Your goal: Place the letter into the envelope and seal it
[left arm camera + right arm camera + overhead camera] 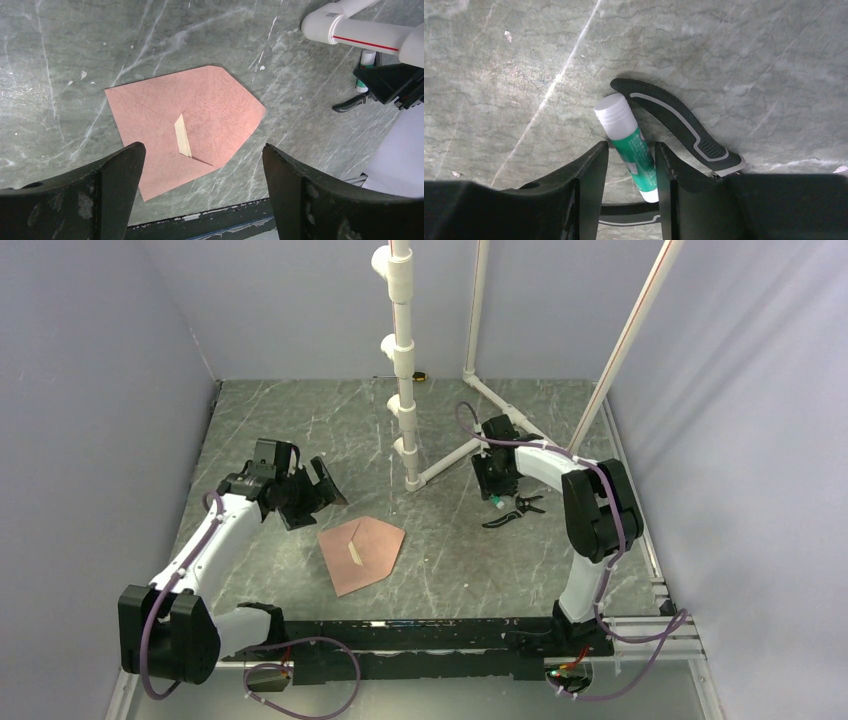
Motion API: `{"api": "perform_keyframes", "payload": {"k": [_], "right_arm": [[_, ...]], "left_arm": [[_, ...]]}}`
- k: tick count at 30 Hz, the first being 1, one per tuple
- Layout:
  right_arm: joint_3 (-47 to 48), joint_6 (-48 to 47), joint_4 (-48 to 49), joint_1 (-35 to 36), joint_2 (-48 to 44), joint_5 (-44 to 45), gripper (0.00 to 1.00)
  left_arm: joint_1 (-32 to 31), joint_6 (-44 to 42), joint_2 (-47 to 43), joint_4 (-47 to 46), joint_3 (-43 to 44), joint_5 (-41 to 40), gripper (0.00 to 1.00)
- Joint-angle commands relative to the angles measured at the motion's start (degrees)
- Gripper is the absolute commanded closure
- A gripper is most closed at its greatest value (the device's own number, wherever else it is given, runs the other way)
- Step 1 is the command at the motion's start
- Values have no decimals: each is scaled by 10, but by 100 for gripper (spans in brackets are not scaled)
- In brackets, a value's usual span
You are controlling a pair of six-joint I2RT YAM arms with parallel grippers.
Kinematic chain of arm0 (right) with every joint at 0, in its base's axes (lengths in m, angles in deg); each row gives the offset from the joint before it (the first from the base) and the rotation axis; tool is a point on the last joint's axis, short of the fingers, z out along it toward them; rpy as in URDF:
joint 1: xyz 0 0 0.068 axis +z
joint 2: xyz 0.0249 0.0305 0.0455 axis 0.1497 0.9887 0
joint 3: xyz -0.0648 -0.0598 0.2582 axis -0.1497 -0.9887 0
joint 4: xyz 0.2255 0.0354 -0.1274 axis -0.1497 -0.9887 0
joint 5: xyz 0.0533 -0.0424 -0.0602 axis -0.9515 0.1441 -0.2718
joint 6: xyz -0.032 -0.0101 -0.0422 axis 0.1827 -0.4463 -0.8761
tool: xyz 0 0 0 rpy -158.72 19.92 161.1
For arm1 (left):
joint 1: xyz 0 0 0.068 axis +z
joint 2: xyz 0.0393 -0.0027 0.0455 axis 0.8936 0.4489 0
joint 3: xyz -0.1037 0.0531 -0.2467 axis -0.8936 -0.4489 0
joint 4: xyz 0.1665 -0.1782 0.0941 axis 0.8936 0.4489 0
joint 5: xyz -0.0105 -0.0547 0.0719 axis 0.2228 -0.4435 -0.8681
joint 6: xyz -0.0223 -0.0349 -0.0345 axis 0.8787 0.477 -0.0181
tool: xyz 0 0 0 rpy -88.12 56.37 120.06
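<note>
Fingers of the right gripper (631,150) are closing on the glue stick (621,125), the left gripper's (202,150) spread — sealing step, I judge — next carry it left to the envelope (210,110).

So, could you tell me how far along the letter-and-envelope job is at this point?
Done, apparently: the letter sits inside the envelope, with only a tan sliver showing. Hands: the right fingers are closing on the glue stick beside a black-handled tool, and the left fingers hang open above the envelope. Left: the pointed flap lies open, so it has yet to be glued and folded shut.
</note>
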Motion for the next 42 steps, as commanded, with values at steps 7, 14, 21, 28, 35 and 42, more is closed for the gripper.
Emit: {"api": "perform_keyframes", "payload": {"k": [7, 14, 21, 28, 35, 42], "right_arm": [[-42, 39, 59, -2, -54, 20, 85], [-104, 97, 104, -1, -216, -69, 91], [-198, 251, 262, 0, -435, -202, 90], [-244, 439, 467, 15, -541, -280, 90], [-205, 522, 568, 98, -533, -252, 89], [-161, 516, 605, 175, -500, -217, 90]], "left_arm": [[0, -10, -32, -18, 21, 17, 7], [0, -11, -64, -46, 16, 86, 7], [-10, 27, -113, -170, 7, 251, 7], [-78, 113, -136, -351, 31, 286, 7], [-164, 77, -64, -390, 130, 281, 7], [-220, 124, 0, -499, 169, 320, 14]]}}
